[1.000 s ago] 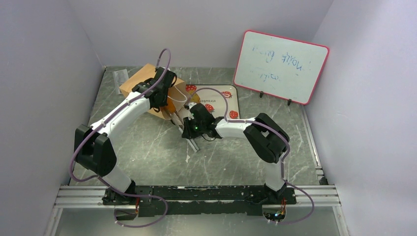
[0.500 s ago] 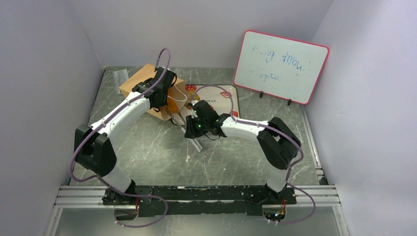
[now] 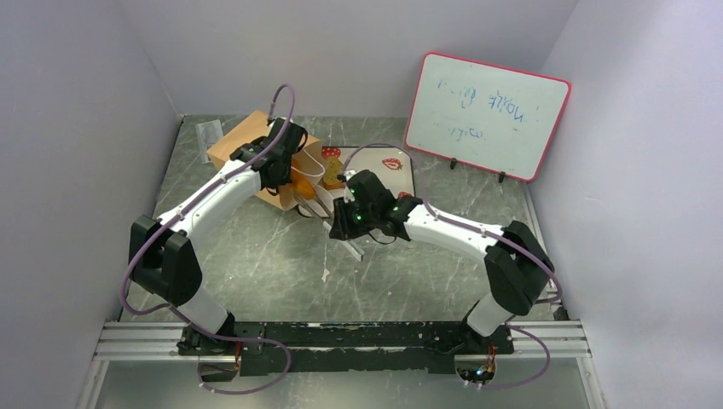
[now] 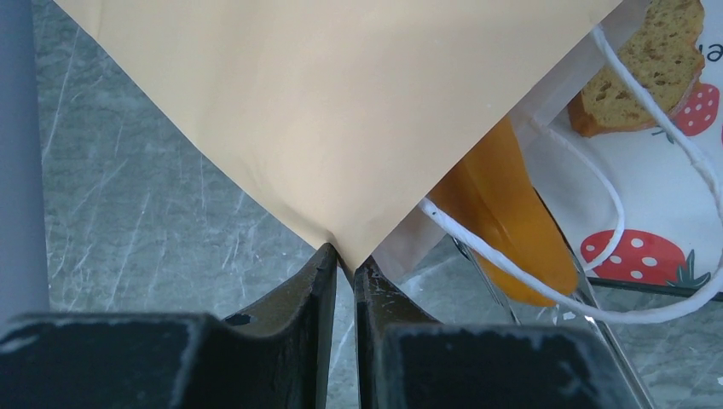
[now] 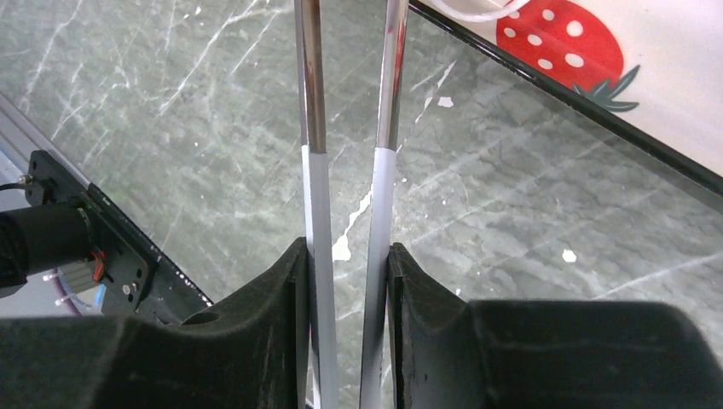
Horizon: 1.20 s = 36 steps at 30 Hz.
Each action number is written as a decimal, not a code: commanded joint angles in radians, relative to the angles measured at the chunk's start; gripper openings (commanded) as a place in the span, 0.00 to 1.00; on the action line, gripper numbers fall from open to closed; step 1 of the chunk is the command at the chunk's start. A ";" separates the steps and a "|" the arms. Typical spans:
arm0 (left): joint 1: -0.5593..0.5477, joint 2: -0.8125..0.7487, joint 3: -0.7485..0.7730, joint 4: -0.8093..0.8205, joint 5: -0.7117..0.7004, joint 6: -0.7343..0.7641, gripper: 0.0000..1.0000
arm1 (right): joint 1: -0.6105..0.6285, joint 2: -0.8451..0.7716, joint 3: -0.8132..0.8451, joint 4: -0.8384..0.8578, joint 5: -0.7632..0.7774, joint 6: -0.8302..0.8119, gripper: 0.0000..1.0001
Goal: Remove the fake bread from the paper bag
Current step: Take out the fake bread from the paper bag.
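The left fingers [image 4: 324,277] are pinched shut on a corner of the paper bag [image 4: 324,111], which lies toward the desk's far left corner. The right fingers [image 5: 294,264] squeeze the tongs [image 5: 309,102] partway closed, apparently around an orange loaf [image 4: 511,230] at the bag's mouth. Pin the bag, hold an even squeeze, and draw the loaf straight toward the tray [image 5: 648,77], clear of the cord handle [image 4: 648,317].
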 commanded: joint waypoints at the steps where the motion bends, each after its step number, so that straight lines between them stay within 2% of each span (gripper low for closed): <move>1: -0.004 -0.012 -0.007 0.031 -0.027 -0.052 0.07 | 0.004 -0.089 -0.010 -0.035 0.021 0.002 0.00; 12: -0.004 -0.005 -0.007 0.034 -0.059 -0.090 0.07 | 0.005 -0.272 -0.048 -0.148 0.053 0.023 0.00; 19: -0.004 0.001 -0.003 0.022 -0.077 -0.110 0.07 | 0.002 -0.400 -0.072 -0.205 0.145 0.071 0.00; 36: -0.003 -0.061 -0.052 0.018 -0.131 -0.112 0.07 | -0.054 -0.574 -0.079 -0.247 0.222 0.212 0.00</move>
